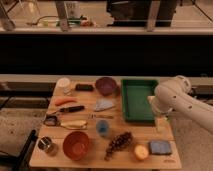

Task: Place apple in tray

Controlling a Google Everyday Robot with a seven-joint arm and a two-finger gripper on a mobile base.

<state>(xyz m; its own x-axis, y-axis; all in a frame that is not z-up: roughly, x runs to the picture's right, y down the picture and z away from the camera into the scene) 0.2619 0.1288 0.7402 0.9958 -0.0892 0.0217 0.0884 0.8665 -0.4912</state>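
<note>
Orange-red bowl: near left of table. Apple: near edge, just left of blue sponge, outside green tray farther back. Gripper: beside tray's near right corner; opening state cannot be told.

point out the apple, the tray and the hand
apple (pixel 141 152), camera view, middle of the fruit
tray (pixel 136 102), camera view, bare green floor
hand (pixel 159 122), camera view, its tip, just right of the tray's near corner

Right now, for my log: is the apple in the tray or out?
Out. The apple lies on the table beside the blue sponge; the tool hangs right of the green tray.
</note>
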